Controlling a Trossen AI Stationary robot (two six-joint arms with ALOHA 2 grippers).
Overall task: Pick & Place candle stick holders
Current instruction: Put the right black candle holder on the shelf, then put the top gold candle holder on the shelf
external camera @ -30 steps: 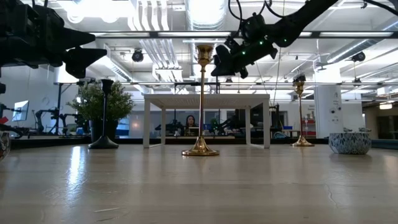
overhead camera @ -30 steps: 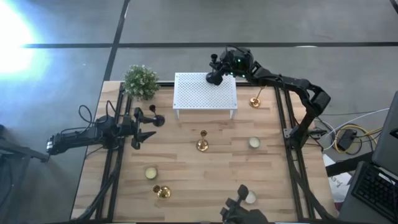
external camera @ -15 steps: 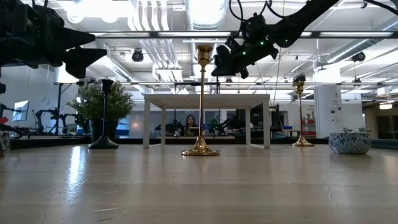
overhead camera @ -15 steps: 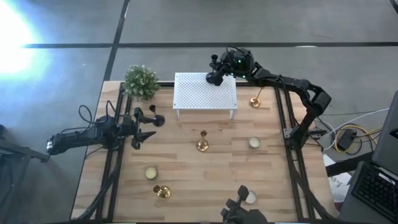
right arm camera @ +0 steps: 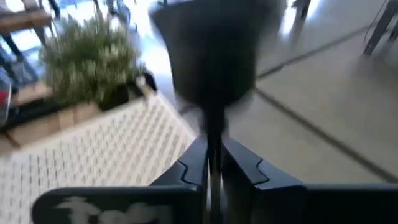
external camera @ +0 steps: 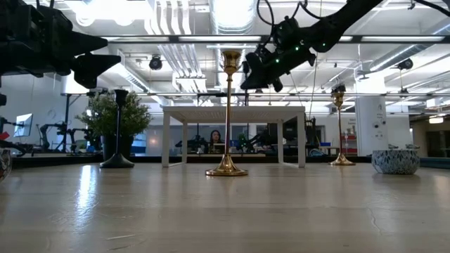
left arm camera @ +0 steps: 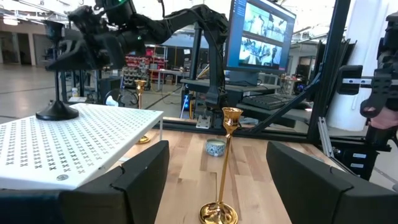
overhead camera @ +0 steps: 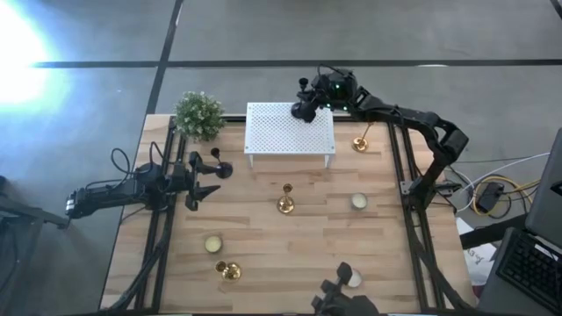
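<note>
My right gripper [overhead camera: 303, 110] hangs over the back right part of the white perforated rack [overhead camera: 277, 136]. In the right wrist view its fingers [right arm camera: 189, 165] hug the thin stem of a black candle stick holder [right arm camera: 211, 56]. The left wrist view shows that holder's round base [left arm camera: 56, 112] resting on the rack top. My left gripper [overhead camera: 200, 180] waits open at the table's left, next to another black holder [overhead camera: 221, 168]. One gold holder [overhead camera: 285, 202] stands mid-table and a second [overhead camera: 361, 140] stands right of the rack. A third gold one [overhead camera: 228, 270] lies near the front left.
A bushy potted plant [overhead camera: 198, 114] stands at the back left corner beside the rack. Small white candles sit at the front left [overhead camera: 212, 244], the right [overhead camera: 358, 201] and the front edge [overhead camera: 353, 278]. Black frame rails run along both table sides.
The right gripper has shifted very slightly over the rack with the black holder. The left arm and the other holders have not moved.
</note>
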